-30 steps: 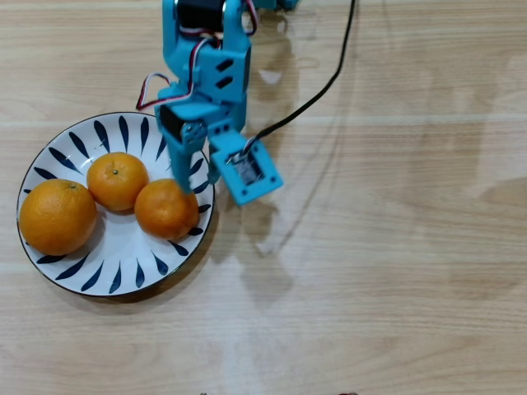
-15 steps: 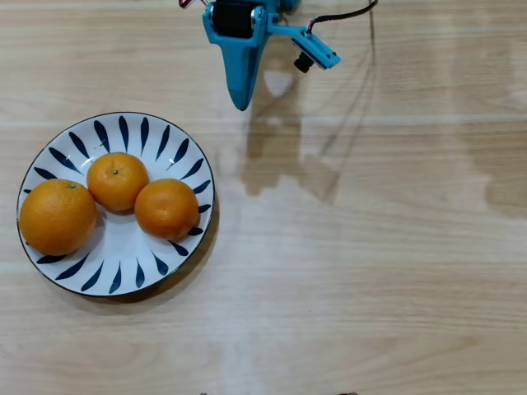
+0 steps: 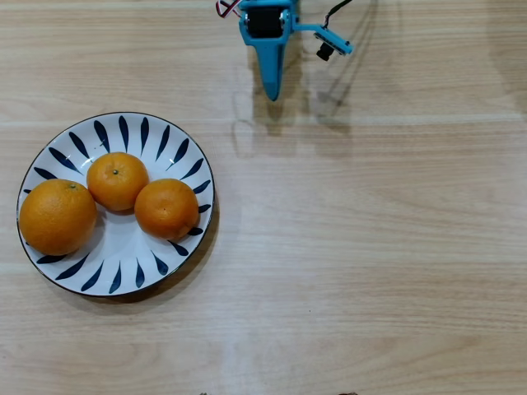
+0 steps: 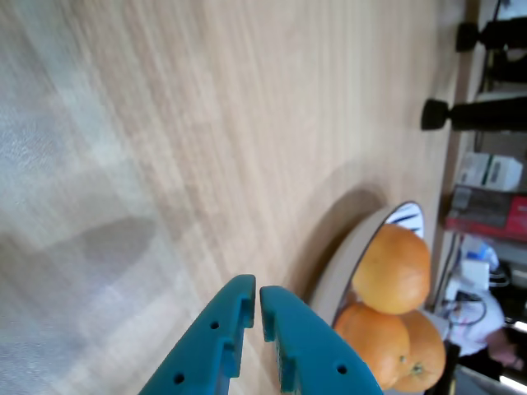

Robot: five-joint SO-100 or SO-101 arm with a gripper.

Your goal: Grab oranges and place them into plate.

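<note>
Gripper (image 4: pixel 251 306) closed, oranges (image 3: pixel 116 180) on plate (image 3: pixel 115 276)

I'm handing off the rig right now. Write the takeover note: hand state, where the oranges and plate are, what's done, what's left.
Hand: shut and empty, up at the top edge of the overhead view, clear of the plate.
Oranges: all three sit on the plate, the large orange at its left, the two smaller oranges beside it, touching.
Done: every orange in view is plated.
Left: no loose orange shows on the table; likely only parking the arm.
</note>
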